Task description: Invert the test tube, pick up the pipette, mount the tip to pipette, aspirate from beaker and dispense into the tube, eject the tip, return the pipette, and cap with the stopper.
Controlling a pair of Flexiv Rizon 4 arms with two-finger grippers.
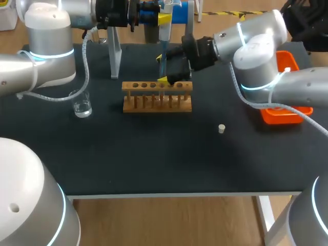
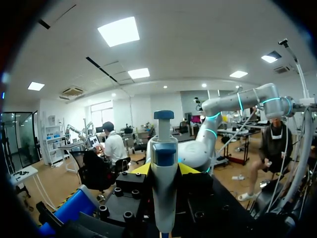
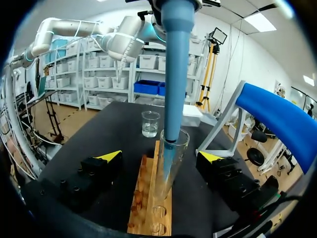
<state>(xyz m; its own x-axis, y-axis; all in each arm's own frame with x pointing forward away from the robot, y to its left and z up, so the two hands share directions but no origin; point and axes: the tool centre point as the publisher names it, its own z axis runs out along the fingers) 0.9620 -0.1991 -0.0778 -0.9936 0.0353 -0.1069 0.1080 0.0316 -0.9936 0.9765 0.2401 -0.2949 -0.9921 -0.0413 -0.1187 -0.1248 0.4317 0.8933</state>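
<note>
Currently, in the head view, the left arm's gripper (image 2: 164, 169) sits at the upper middle of the frame, closed on the pipette (image 1: 165, 35). In its wrist view both yellow tips press against the pipette body from either side, with the plunger knob standing above them.

The pipette hangs upright. Its blue tip (image 3: 171, 99) reaches down through the mouth of the test tube (image 3: 180, 152).

The tube stands upright in the wooden rack (image 1: 157, 103), in a hole toward the rack's right end, centre of frame.

The right arm's gripper (image 3: 160, 157) is just behind the rack. Its fingers are spread wide with the tube between them, a clear gap on each side and neither finger touching the glass, so it holds nothing.

The beaker (image 1: 82, 107), with a little clear liquid in it, is left of the rack, middle left of frame.

The stopper (image 1: 221, 128) lies alone on the black tabletop (image 1: 154, 159), right of centre and well apart from the rack.

An orange tray (image 1: 288, 117) sits at the right edge, partly under the right arm.
</note>
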